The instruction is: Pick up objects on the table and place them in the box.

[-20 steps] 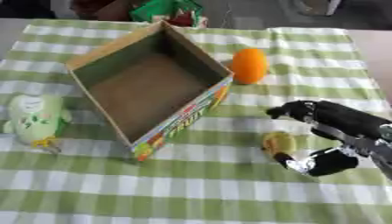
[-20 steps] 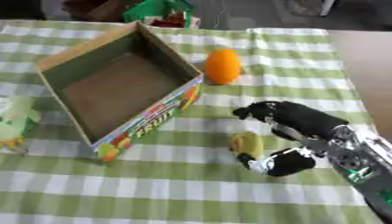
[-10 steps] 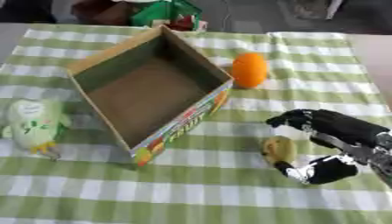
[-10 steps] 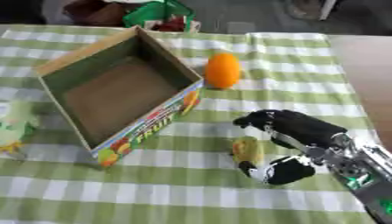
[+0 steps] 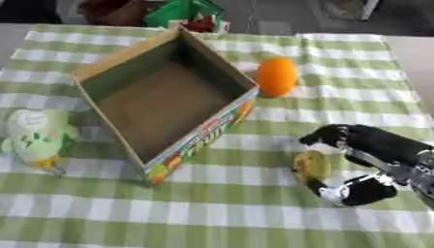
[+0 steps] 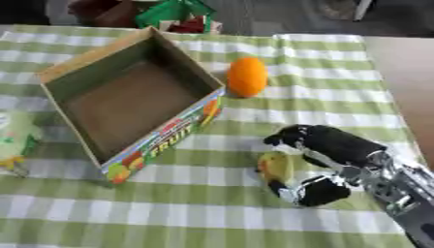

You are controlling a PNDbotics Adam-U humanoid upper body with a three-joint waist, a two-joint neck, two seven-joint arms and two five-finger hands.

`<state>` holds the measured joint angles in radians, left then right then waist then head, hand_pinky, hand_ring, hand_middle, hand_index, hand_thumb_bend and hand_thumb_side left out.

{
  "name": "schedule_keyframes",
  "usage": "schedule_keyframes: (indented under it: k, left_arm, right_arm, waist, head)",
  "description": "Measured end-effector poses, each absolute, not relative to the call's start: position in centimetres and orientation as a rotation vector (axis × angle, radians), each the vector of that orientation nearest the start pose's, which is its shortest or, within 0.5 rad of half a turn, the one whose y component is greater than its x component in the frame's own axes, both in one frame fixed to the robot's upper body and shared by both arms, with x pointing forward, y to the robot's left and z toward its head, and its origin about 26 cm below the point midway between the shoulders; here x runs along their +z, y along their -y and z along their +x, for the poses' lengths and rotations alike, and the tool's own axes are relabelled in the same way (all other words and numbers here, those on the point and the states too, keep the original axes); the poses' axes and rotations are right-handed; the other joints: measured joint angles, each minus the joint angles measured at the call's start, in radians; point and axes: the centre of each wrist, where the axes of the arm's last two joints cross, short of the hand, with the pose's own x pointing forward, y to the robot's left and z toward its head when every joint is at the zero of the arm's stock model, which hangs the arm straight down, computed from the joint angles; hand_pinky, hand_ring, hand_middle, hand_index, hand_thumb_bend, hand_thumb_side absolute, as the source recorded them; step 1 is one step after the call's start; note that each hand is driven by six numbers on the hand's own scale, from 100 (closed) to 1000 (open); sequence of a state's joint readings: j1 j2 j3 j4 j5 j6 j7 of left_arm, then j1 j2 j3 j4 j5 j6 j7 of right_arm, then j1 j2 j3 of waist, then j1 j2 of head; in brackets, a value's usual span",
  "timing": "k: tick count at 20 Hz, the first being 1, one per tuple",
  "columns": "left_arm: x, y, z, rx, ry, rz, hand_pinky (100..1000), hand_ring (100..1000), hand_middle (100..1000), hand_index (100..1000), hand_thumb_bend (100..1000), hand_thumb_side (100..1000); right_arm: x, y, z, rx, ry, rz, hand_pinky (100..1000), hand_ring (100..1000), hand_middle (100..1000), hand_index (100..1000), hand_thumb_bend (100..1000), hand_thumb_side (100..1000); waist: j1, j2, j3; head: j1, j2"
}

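Left eye view: right hand fingers around upright yellow-green object.

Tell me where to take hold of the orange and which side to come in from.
Take the orange across its rounded middle, coming from above or its right side. It stands apart on the cloth, but the box wall sits close on its left, leaving less room for fingers there.

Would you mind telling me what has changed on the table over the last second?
The right hand has moved slightly lower around the small yellow fruit: its fingers sit over the top and its thumb below, though the fruit still rests on the cloth. The whole picture shifted a little, which is the camera. The box, the orange and the green toy have stayed put.
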<state>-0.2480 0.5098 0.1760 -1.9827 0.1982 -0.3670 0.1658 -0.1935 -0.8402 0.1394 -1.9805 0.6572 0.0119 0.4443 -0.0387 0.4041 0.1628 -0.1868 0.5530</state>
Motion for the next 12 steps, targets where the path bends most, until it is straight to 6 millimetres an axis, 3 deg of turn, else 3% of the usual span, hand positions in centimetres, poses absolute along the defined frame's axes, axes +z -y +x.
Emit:
schedule_keyframes:
  k: [3,7,9,11,12]
  left_arm:
    - [22.22,-33.34,28.92,0.211,-3.599,-0.373,457,620,655,745,100,815]
    - [22.22,-33.34,28.92,0.210,-3.600,-0.371,458,620,655,745,100,815]
    - [22.24,-33.33,28.92,0.210,-3.600,-0.369,458,620,655,744,100,815]
    - [22.26,-33.32,28.93,0.211,-3.600,-0.369,458,620,655,744,100,815]
    - [22.26,-33.32,28.93,0.211,-3.600,-0.368,458,620,656,744,100,815]
  right_arm:
    - [20.29,31.30,28.46,1.616,1.431,-0.898,805,891,694,847,225,486]
    - [20.36,31.34,28.47,1.607,1.424,-0.908,782,853,511,694,100,466]
    - [20.44,31.31,28.49,1.594,1.434,-0.916,762,817,431,620,100,365]
    - [20.57,31.26,28.55,1.571,1.463,-0.927,744,778,371,560,100,106]
    - [20.60,31.26,28.55,1.554,1.483,-0.932,736,758,347,539,100,100]
  waist:
    - [0.000,0.000,0.002]
    - [0.000,0.002,0.003]
    - [0.000,0.003,0.003]
    - [0.000,0.003,0.003]
    - [0.000,0.003,0.002]
  head:
    - [0.000,-0.001]
    - [0.000,-0.001]
    - [0.000,-0.001]
    - [0.000,-0.001]
    - [0.000,-0.001]
